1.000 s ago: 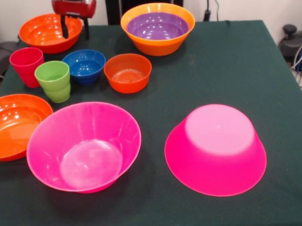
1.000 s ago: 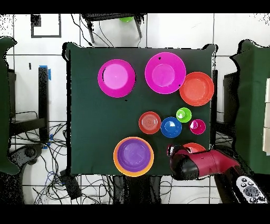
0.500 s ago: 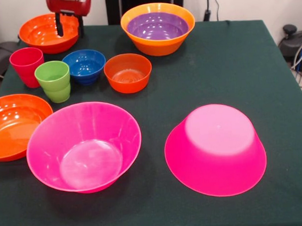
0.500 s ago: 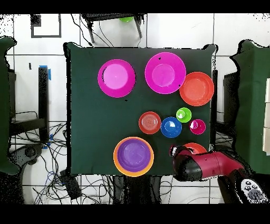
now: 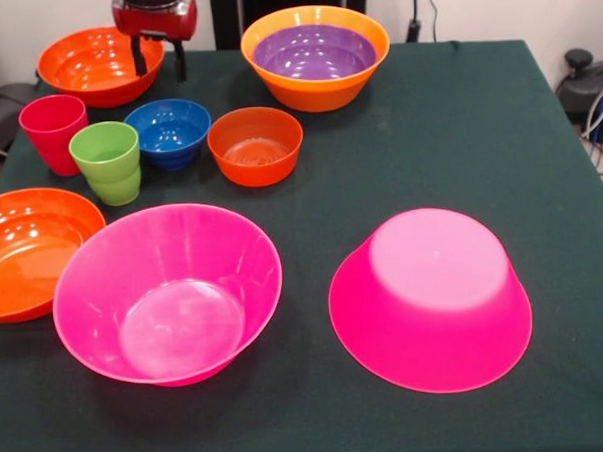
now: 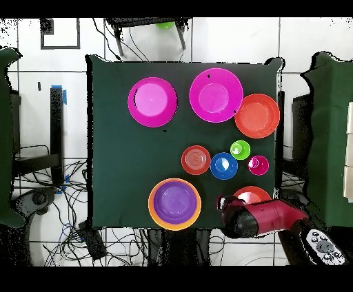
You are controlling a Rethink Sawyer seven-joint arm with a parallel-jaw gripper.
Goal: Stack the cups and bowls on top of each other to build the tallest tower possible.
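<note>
My gripper (image 5: pixel 159 58) hangs open and empty over the right rim of the far shallow red-orange bowl (image 5: pixel 89 63); from overhead the gripper (image 6: pixel 226 206) shows beside that bowl (image 6: pixel 252 195). A red cup (image 5: pixel 52 130), a green cup (image 5: pixel 106 160), a blue bowl (image 5: pixel 168 131) and a small red-orange bowl (image 5: pixel 255 145) stand in a row. The purple bowl (image 5: pixel 314 51) sits nested in the large orange bowl (image 5: pixel 319 93); no tower shows beyond this pair. Near the front are an upright pink bowl (image 5: pixel 169 292) and, alone, an upturned pink bowl (image 5: pixel 430 298). A second shallow red-orange bowl (image 5: pixel 24 250) lies at the left edge.
The dark green table (image 5: pixel 447 130) runs bare along its right side behind the upturned bowl. Cables and a black device (image 5: pixel 586 83) lie off its right edge. The red arm (image 6: pixel 272 217) reaches in over the table's edge.
Since half a second ago the gripper has shifted right and dropped slightly over the far bowl's rim. Its fingers stay apart. No cup or bowl has moved.
</note>
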